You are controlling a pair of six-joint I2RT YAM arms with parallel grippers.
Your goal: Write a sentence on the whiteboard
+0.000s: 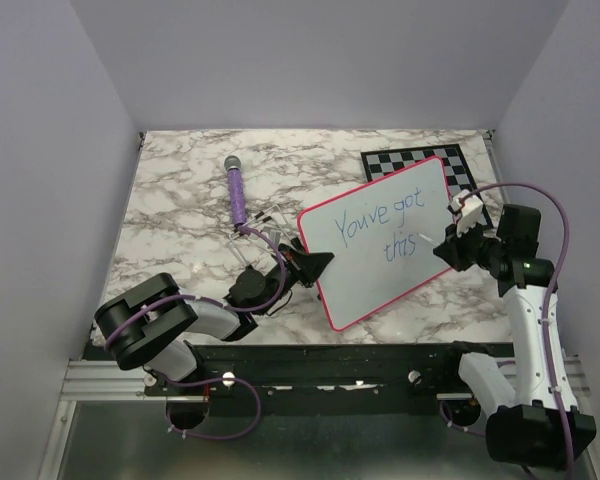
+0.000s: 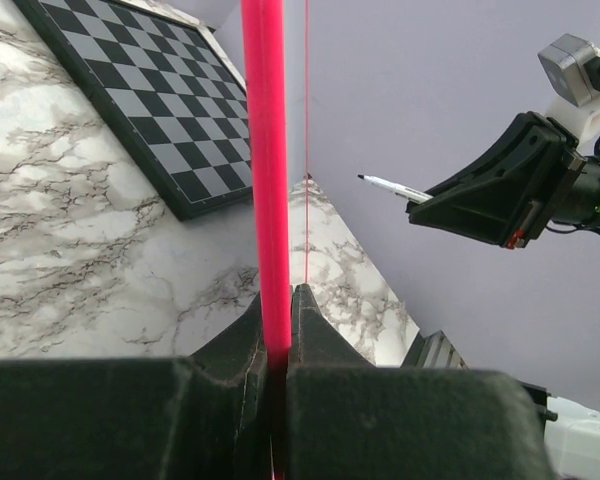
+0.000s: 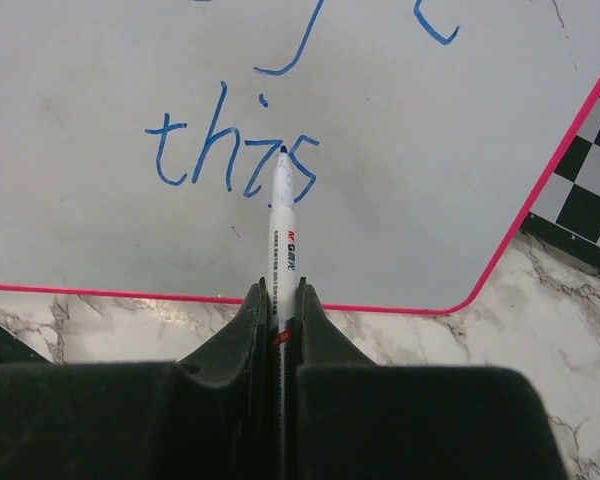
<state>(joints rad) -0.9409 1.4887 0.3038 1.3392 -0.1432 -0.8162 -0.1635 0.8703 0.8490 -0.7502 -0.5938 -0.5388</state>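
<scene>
1. The whiteboard (image 1: 375, 245) is sitting a bit to the right of the middle of the table. It is looking flat, smooth and white, with round corners and a thin pink rim.
2. The sentence (image 1: 385, 228) is showing on it in thin blue letters. It is running in two lines: "You've got" on top and "this" below.
3. The left gripper (image 1: 315, 265) is holding the board at its 9 o'clock side. In the left wrist view its black fingers are squeezing the pink rim between them.
4. The right gripper (image 1: 448, 245) is moving at the board's 3 o'clock side. Its fingers are pinching a thin white pen (image 3: 282, 200) with a dark tip.
5. The tip is pointing at the "s" of "this". I cannot tell if it is touching the board.
6. I am counting one board, one pen, two arms and three blue words.
7. One grey-and-black chessboard (image 1: 420, 162) is lying flat at 1 o'clock from the board, and the board is covering part of it.
8. One purple stick (image 1: 237, 192) with a round grey end is lying at 10 o'clock.
9. The table (image 1: 180, 200) is looking like white marble with grey veins.
10. Plain pale walls (image 1: 40, 150) are standing around it on three sides.
</scene>
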